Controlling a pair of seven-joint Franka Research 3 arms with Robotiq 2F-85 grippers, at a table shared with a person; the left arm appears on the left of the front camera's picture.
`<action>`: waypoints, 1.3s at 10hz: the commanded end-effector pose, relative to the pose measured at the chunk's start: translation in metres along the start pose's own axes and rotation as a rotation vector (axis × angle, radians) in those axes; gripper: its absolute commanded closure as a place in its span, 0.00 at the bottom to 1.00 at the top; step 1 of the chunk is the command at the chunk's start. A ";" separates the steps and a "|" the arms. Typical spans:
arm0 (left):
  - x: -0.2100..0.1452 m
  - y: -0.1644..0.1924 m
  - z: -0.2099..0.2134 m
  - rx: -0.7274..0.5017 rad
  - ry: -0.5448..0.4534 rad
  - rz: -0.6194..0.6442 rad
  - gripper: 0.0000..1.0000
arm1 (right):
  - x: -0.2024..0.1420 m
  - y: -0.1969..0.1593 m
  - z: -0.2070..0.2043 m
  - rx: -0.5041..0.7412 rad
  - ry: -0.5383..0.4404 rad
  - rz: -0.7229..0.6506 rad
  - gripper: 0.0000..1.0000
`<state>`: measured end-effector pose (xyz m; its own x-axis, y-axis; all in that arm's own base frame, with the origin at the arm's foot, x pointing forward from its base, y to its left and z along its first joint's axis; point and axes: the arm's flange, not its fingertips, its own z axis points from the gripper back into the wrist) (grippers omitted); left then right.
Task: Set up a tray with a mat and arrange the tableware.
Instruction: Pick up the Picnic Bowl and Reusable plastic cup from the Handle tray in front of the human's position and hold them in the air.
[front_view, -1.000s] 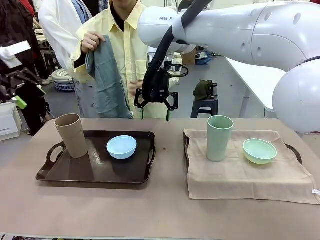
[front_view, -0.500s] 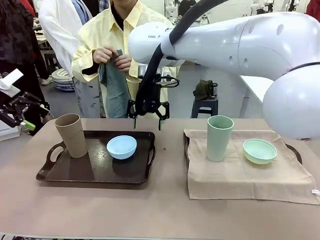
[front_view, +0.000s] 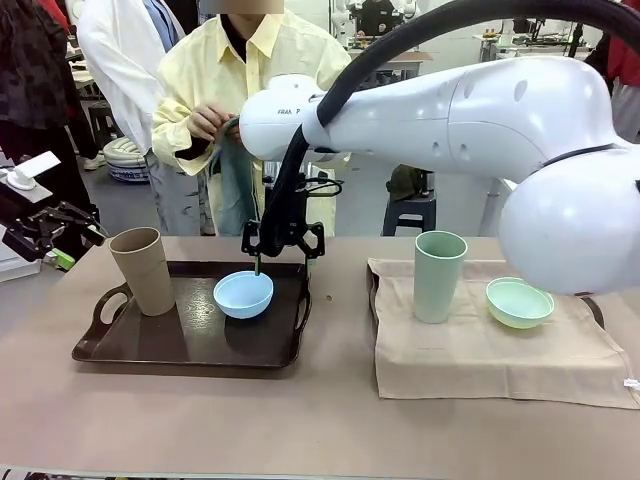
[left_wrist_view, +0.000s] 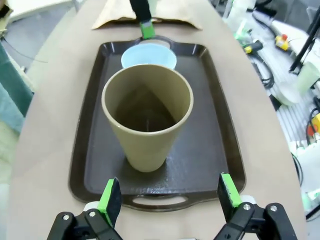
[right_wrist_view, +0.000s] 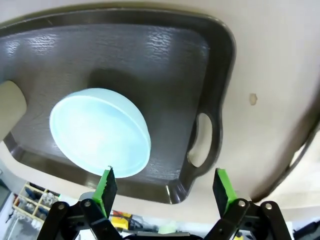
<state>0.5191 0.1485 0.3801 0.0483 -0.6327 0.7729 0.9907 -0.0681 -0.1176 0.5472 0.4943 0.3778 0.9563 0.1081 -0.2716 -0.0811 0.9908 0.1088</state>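
While the tan tumbler (front_view: 143, 270) and blue bowl (front_view: 243, 294) sit on the bare dark tray (front_view: 150, 345), the left gripper (left_wrist_view: 170, 192) faces the tumbler, spread. The right gripper (front_view: 287, 258) hangs spread over the bowl's far rim. It likely needs to lower and pinch that rim, clearing the tray for the person's cloth (front_view: 235, 190).

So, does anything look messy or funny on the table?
Nothing is spilled or broken. The left tray is bare under its cup and bowl, while the other tray wears a mat. A tiny speck lies between them.
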 end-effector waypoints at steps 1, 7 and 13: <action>0.001 0.007 0.001 -0.044 -0.034 0.036 0.00 | 0.008 0.016 0.003 -0.022 -0.053 -0.032 0.00; 0.000 0.006 -0.014 -0.059 -0.030 0.026 0.00 | 0.000 0.012 -0.007 -0.019 -0.030 -0.007 0.00; 0.008 0.007 -0.050 0.006 0.008 -0.040 0.00 | 0.020 0.019 -0.034 -0.117 -0.103 -0.016 0.00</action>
<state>0.5299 0.1111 0.3602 0.0320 -0.6422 0.7658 0.9869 -0.1007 -0.1257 0.5481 0.5095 0.3456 0.9739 0.1006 -0.2036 -0.0988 0.9949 0.0188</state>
